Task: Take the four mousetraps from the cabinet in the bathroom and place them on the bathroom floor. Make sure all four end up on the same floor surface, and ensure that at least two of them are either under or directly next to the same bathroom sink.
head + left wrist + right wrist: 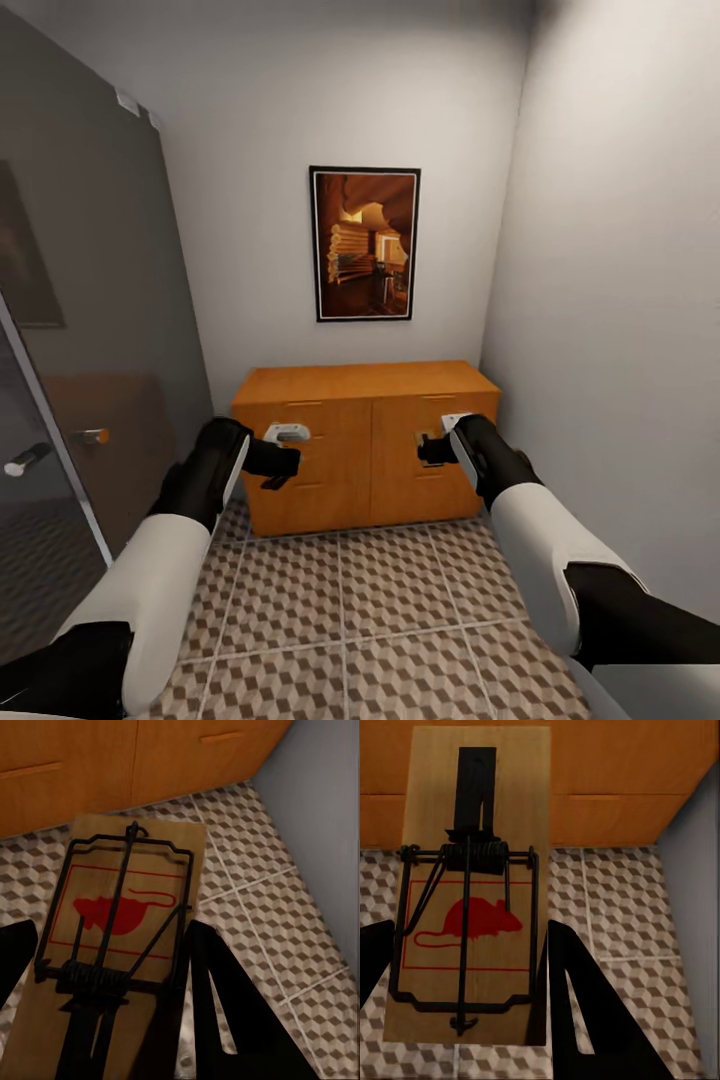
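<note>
Fingers [225, 1005] on left clamp one mousetrap [120, 915], right fingers [577, 1005] another [472, 892]; cabinet [365, 445] at 12 o'clock, carried clear for floor [400, 620] placement.

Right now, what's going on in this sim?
The robot faces the closed orange-brown cabinet at the end of a narrow tiled room. Each arm holds a mousetrap clear of the bathroom floor: the left gripper grips one mousetrap between its fingers, and the right gripper grips another mousetrap the same way. Neither trap is on the floor yet. A framed picture hangs on the wall above the cabinet.
</note>
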Tool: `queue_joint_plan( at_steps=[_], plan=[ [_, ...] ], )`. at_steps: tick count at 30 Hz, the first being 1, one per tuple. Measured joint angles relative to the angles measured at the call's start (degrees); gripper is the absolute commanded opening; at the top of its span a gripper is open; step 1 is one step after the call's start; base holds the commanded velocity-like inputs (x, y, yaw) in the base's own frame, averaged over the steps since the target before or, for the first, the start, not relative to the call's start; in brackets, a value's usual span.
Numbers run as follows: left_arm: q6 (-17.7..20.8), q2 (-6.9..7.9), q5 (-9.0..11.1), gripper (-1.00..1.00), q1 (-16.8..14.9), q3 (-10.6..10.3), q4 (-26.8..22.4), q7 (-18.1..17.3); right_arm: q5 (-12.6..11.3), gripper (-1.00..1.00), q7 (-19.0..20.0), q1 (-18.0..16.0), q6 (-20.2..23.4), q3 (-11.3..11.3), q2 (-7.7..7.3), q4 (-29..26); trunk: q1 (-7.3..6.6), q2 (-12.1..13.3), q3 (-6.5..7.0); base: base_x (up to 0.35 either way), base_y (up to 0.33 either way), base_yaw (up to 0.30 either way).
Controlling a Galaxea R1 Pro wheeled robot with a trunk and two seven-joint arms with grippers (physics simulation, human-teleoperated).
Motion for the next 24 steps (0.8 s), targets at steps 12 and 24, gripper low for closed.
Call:
queue_joint_plan(
  at_steps=[12, 24],
  plan=[
    [-0.76, 0.06, -0.01, -1.00, 0.00, -0.07, 8.19, 0.14, -0.01, -1.00, -0.25, 5.31, -2.03, -0.01, -0.36, 0.03, 0.00, 0.01, -0.01, -0.344, 0.000, 0.000],
    [-26.97, 0.23, 6.57, -1.00, -0.03, 0.38, 37.09, 6.74, 0.08, -1.00, -0.29, 8.93, -13.55, 0.07, -0.39, 11.26, 0.00, 0.00, -0.01, -0.339, 0.000, 0.000]
  ],
)
